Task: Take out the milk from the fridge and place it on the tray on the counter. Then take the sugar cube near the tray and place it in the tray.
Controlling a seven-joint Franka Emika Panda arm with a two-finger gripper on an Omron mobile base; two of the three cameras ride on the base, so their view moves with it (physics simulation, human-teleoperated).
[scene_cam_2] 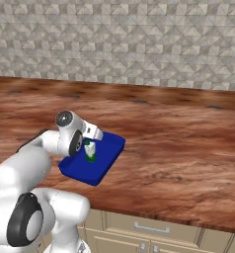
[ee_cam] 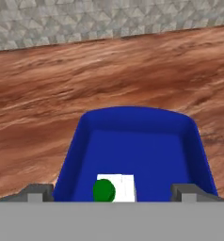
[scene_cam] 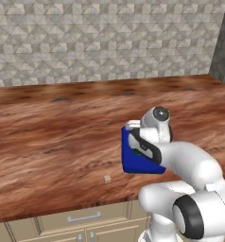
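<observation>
Gripper (ee_cam: 113, 194) jaws stand wide apart, one fingertip (ee_cam: 36, 192) on each side of the milk (ee_cam: 115, 188), not touching it. That milk stands upright in the blue tray (scene_cam_2: 108, 158) near the counter's (scene_cam: 48, 137) front edge. Left of the tray, the sugar cube (scene_cam: 107, 178) lies on bare wood by that edge.
</observation>
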